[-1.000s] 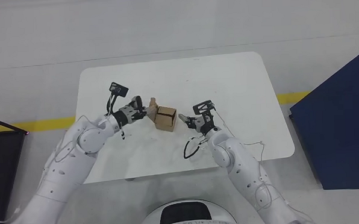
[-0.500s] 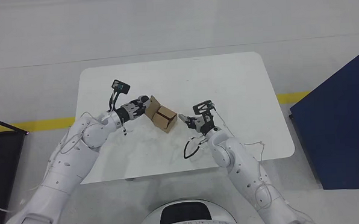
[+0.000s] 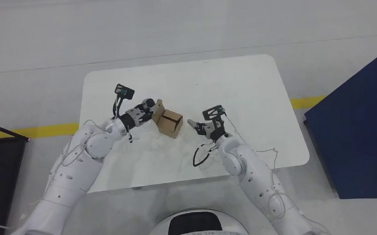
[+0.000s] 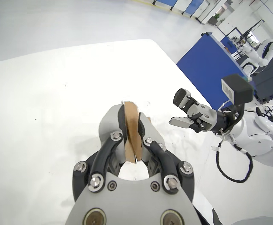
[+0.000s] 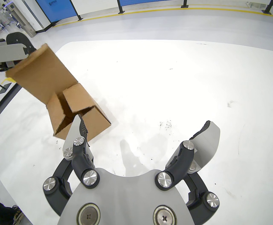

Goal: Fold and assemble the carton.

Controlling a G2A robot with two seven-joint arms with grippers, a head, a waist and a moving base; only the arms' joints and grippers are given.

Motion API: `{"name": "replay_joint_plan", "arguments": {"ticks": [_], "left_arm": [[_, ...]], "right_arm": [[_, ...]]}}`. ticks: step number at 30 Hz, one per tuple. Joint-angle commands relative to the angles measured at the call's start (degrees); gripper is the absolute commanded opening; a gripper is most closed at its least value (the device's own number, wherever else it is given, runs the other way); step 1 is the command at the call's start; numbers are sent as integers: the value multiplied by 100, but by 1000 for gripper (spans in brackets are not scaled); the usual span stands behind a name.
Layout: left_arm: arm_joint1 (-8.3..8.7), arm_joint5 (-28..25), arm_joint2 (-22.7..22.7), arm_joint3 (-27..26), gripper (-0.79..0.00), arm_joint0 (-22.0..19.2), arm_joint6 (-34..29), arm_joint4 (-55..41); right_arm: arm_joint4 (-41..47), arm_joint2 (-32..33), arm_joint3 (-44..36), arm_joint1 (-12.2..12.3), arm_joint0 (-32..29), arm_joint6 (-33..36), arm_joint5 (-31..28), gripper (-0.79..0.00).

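A small brown carton [image 3: 171,122] sits near the middle of the white table [image 3: 238,84], tilted, its top open. In the right wrist view the carton [image 5: 85,110] shows a long flap [image 5: 40,70] raised and two short flaps folded inward. My left gripper [image 3: 151,113] is shut on that long flap [image 4: 131,125], its pads pressed on both faces. My right gripper [image 3: 200,128] stands open a short way to the carton's right, apart from it, and it appears across the table as the right gripper [image 4: 178,111] in the left wrist view. Nothing lies between its fingers [image 5: 79,127].
The table edge [image 3: 292,160] runs close behind the right arm. A dark blue panel [image 3: 360,129] stands off the table to the right. A yellow floor line [image 3: 308,102] passes beside the table. Small dark specks [image 5: 166,124] mark the tabletop.
The left gripper has lifted and pulled the carton's flap, so the carton has shifted slightly left and tilted. The right arm has not moved.
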Motion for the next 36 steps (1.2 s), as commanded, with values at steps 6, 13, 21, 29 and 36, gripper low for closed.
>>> {"name": "replay_joint_plan", "arguments": {"ticks": [6, 13, 21, 29, 36], "left_arm": [[-10, -594, -164, 112, 0, 122, 761, 20], [-137, -1069, 161, 245, 0, -79, 1414, 451], [-300, -1068, 404, 716, 0, -413, 2022, 704], [-198, -878, -236, 1169, 0, -184, 2564, 914], [-256, -776, -81, 1634, 0, -349, 1960, 1001]], "right_arm": [[538, 262, 776, 38, 330, -19, -744, 0], [733, 89, 1436, -24, 755, 118, -876, 0], [817, -74, 1797, -67, 945, -27, -1075, 0], [525, -299, 1808, -98, 900, -319, -913, 0], [540, -466, 1962, -159, 1008, -397, -804, 0]]}}
